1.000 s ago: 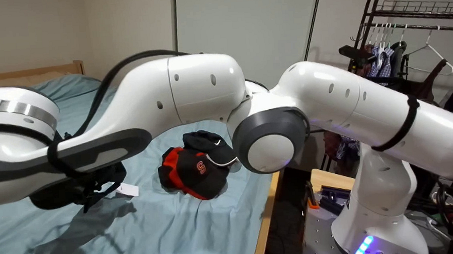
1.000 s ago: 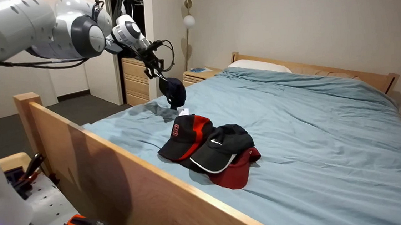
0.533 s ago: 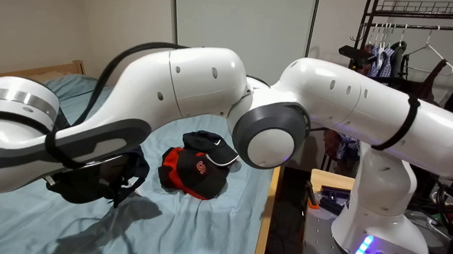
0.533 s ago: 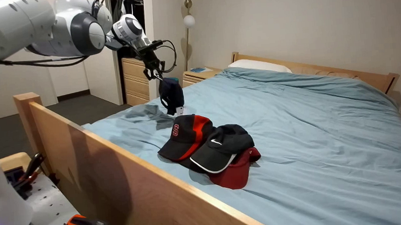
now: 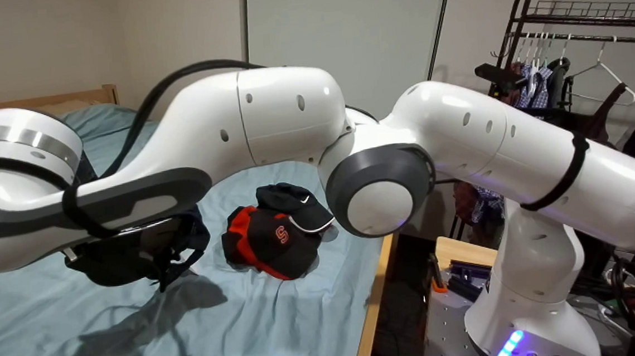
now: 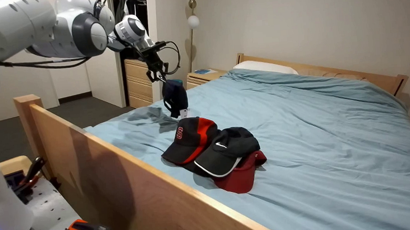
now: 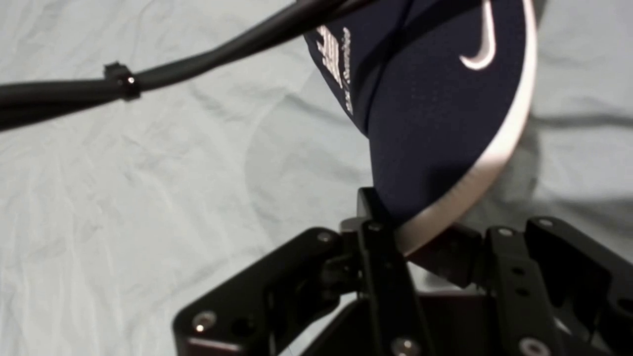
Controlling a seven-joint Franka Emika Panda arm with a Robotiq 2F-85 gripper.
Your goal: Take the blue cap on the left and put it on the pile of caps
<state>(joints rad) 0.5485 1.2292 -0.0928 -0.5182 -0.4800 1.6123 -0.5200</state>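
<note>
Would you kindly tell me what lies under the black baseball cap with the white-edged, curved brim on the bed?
A dark red baseball cap shows partly beneath the black cap in an exterior view; the rest underneath is covered.

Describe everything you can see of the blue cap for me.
The blue cap is dark navy and looks like fabric. Its curved brim has white edging and a white swoosh; the white lettering beyond isn't legible. The pincer grips the brim's edge, and the cap hangs below, apart from the pile of caps, seemingly above the bed. A white tag shows at its lower end.
</note>
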